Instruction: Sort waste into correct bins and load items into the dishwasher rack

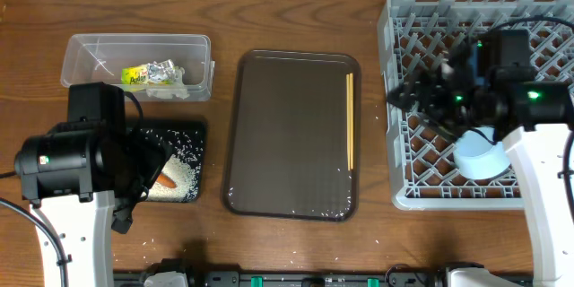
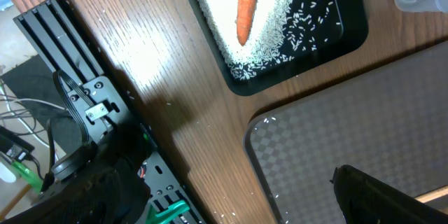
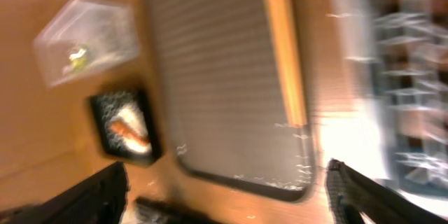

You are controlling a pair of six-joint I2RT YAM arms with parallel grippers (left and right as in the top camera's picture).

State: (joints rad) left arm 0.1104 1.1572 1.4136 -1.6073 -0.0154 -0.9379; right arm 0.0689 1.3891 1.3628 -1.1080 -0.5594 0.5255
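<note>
The black tray (image 1: 199, 134) at the left holds white rice (image 1: 178, 178) and an orange carrot (image 1: 165, 180); both also show in the left wrist view, the carrot (image 2: 246, 3) lying on the rice (image 2: 276, 21). The clear tub (image 1: 85, 54) holds the yellow-green snack wrapper (image 1: 136, 74) and a crumpled silver wrapper (image 1: 166, 90). Wooden chopsticks (image 1: 350, 121) lie on the brown tray (image 1: 287, 134). The grey dishwasher rack (image 1: 404, 143) holds a light blue bowl (image 1: 480, 157). My left gripper (image 2: 231, 203) is open and empty near the black tray. My right gripper (image 3: 224, 196) is open and empty over the rack's left side; its view is blurred.
Loose rice grains lie on the wooden table (image 1: 206, 233) by the black tray and along the brown tray's front rim (image 1: 287, 206). A black frame with cables (image 2: 77, 112) runs along the table's front edge. The right arm (image 1: 502, 81) covers part of the rack.
</note>
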